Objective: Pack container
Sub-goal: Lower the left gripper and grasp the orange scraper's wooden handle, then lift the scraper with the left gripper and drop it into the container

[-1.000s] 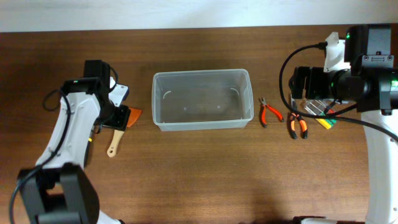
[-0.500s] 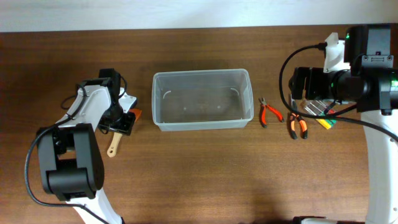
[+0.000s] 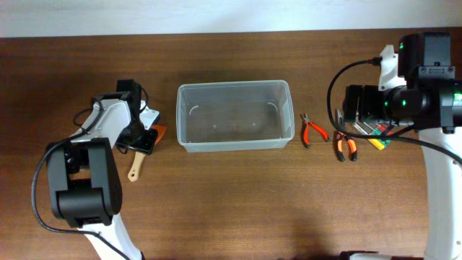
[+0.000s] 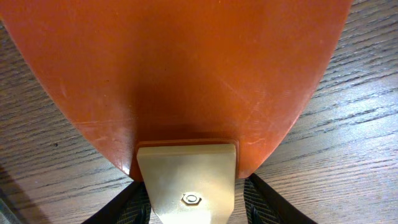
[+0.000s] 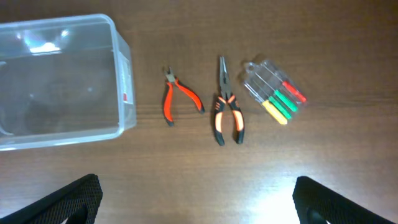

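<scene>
Container place: the container (image 3: pixel 232 84) sits at the middle of the desk (image 3: pixel 238 202), open side up, nothing visible inside.
Container handling: likely light, thin-walled and somewhat flexible, with smooth, slippery sides. It looks sturdy enough, though the walls may bow if squeezed.
Where to hold: the rim, best at a short end or a rounded corner, not the flat wall.
Left end effector (image 4: pixel 193 199): low over an orange spatula (image 4: pixel 186 62), with dark fingers on each side of its pale handle. They are not clamped yet.
Right end effector (image 5: pixel 196 182): fingers wide apart, holding nothing, above the right of the desk.
Right-side tools: red cutters (image 5: pixel 177 99), orange-black pliers (image 5: pixel 227 115) and cased screwdrivers (image 5: pixel 273 90), all apart from the tub.
Writing: a small red mark on the container's right wall, too small to read. No brand legible.
</scene>
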`<state>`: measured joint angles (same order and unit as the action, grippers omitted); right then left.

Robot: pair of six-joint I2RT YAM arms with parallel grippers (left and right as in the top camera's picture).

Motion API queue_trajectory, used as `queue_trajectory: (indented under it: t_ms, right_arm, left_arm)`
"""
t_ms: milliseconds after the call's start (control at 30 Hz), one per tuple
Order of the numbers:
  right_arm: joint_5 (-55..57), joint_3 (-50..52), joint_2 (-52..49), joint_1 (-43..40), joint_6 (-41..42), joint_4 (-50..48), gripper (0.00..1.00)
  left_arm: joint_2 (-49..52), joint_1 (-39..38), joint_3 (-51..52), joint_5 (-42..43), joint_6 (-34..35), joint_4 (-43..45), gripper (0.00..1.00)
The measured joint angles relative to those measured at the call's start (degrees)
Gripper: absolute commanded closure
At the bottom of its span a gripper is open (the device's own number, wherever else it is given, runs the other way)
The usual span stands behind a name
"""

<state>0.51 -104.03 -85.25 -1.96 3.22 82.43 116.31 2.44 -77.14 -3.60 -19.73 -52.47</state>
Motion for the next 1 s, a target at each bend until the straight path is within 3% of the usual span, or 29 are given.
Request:
queue_trajectory:
  t_ms: [233, 300, 367, 533, 800, 1000]
  right_arm:
    - [1.2, 0.0, 0.0, 0.0, 0.0, 1.2, 0.01]
    - [1.2, 0.0, 0.0, 0.0, 0.0, 1.3, 0.01]
    - [1.2, 0.0, 0.0, 0.0, 0.0, 1.4, 0.02]
    - [1.2, 0.0, 0.0, 0.0, 0.0, 1.4, 0.01]
    - [1.2, 0.0, 0.0, 0.0, 0.0, 1.5, 0.01]
    - [1.2, 0.0, 0.0, 0.0, 0.0, 1.9, 0.01]
  left_arm:
    - [-0.2, 0.0, 0.2, 0.3, -0.3, 0.4, 0.56]
    - [-0.2, 0.0, 0.2, 0.5, -0.3, 0.7, 0.62]
    - [-0.2, 0.0, 0.2, 0.5, -0.3, 0.6, 0.74]
    - [-0.3, 0.0, 0.2, 0.4, -0.3, 0.2, 0.84]
    - [0.2, 0.0, -1.0, 0.0, -0.3, -5.4, 0.87]
    - [1.8, 0.0, -11.0, -0.1, -0.3, -12.2, 0.94]
